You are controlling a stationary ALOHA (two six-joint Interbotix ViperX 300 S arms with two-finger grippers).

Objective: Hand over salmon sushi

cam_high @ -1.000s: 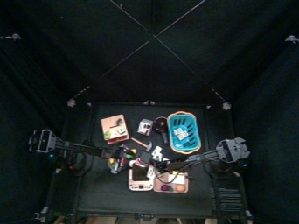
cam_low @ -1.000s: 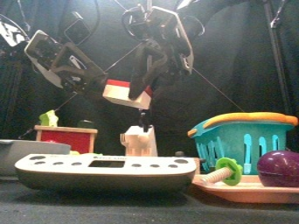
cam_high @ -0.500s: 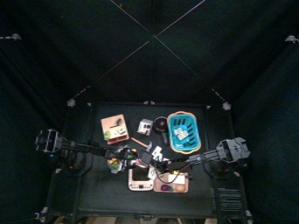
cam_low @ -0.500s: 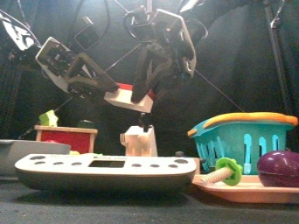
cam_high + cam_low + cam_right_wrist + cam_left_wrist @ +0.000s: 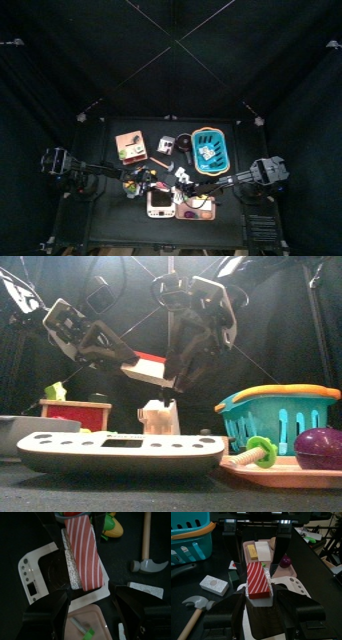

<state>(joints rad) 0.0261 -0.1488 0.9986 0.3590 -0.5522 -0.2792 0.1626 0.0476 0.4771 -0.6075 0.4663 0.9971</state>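
Observation:
The salmon sushi (image 5: 146, 365), red-and-white striped fish on white rice, hangs in the air above the table's front middle. My left gripper (image 5: 130, 360) is shut on it; in the left wrist view the sushi (image 5: 258, 583) sits clamped between the jaws. My right gripper (image 5: 191, 359) is right beside it with its jaws spread. In the right wrist view the sushi (image 5: 83, 554) lies between those open jaws without being pinched. In the top view both grippers meet near the table's front middle (image 5: 158, 181).
A white toy stove (image 5: 120, 452) lies in front below the sushi. A teal basket (image 5: 277, 416), a purple fruit (image 5: 321, 446) and a green ring (image 5: 258, 448) stand at the right. A red box (image 5: 76, 413) stands left, a white carton (image 5: 160, 416) in the middle. A toy hammer (image 5: 194, 608) lies nearby.
The left gripper moved in and closed on the sushi. The right gripper, which held it, has opened its jaws and eased off to the right.

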